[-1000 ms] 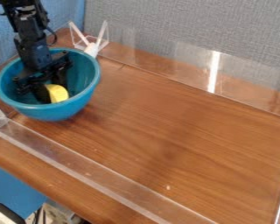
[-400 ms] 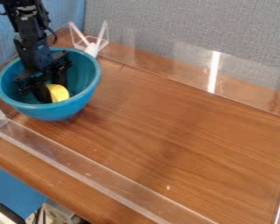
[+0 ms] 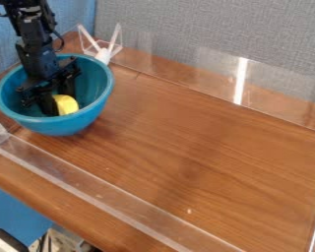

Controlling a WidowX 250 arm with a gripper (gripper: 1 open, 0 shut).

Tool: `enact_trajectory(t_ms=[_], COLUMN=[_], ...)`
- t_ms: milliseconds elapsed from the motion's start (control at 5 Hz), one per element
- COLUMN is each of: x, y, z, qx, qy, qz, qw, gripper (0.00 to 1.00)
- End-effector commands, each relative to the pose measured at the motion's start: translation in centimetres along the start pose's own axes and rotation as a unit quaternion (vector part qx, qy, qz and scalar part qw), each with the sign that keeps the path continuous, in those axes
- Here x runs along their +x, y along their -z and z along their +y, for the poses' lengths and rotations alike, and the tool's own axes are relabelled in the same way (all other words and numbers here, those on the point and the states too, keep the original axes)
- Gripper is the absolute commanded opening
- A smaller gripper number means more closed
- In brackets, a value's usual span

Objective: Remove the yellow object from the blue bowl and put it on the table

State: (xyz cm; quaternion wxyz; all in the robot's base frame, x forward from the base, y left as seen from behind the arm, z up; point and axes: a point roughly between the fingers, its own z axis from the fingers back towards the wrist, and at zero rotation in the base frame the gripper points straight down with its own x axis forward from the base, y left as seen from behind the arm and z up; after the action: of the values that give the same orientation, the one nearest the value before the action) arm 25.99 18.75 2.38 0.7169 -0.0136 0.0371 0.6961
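Observation:
The blue bowl (image 3: 92, 110) stands at the table's (image 3: 213, 148) far left corner. My gripper (image 3: 47, 98) points straight down into the bowl, its black fingers reaching to the bottom. The yellow object (image 3: 67, 103) lies inside the bowl. Its left end sits between the fingers and the rest sticks out to the right. The fingers appear shut on it, though the hand hides the contact itself. The object still rests low in the bowl.
Clear acrylic walls (image 3: 239, 74) run along the table's edges, and one (image 3: 68, 177) lines the near side. A white folded piece (image 3: 105, 44) stands behind the bowl by the back wall. Bare wood stretches to the right of the bowl.

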Motion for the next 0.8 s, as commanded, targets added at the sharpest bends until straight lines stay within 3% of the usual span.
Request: enact_trajectory(t_ms=[0, 200, 600], x=[-0.1, 0.0, -0.6], y=[2.4, 2.4, 0.0], z=[2.5, 2.9, 3.2], qx=[0.048, 0.054, 0.040], qy=[-0.026, -0.034, -0.030], qz=[0.024, 0.026, 0.036], qw=[0.9983, 0.9976, 0.9981], gripper=[0.00, 0.00, 0.00])
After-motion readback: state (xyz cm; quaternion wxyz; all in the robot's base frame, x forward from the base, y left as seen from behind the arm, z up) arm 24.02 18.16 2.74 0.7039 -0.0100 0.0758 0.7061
